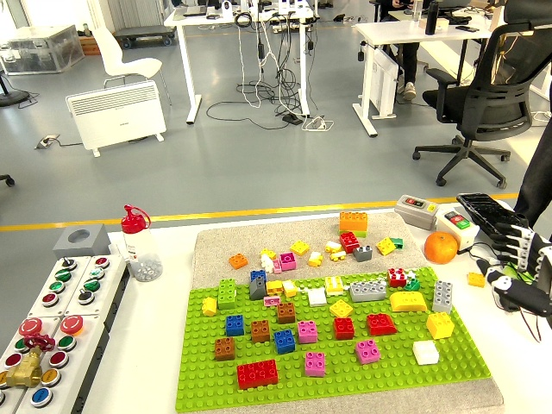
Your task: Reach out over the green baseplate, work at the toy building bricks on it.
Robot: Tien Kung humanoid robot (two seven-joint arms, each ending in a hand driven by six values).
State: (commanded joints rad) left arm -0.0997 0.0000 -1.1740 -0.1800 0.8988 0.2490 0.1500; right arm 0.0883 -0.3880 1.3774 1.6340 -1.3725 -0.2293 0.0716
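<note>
Flat green studded plastic baseplate (pixel 203 379) lies at table centre, small multicoloured toy bricks (pixel 307 331) scattered over it. Right of baseplate, clear of its edge: black five-fingered right hand (pixel 516 263), fingers loosely curled, holding nothing. Beyond baseplate's far-right corner: round orange fruit (pixel 441 247)

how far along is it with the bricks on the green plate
Early, by the look of it. Done: nothing clearly; many bricks already sit on the baseplate, others lie loose on the mat behind it. In hand: nothing; the right hand is at the table's right edge, off the baseplate, holding no brick. The left hand is out of view. Left: reaching over the plate and working the bricks.
</note>
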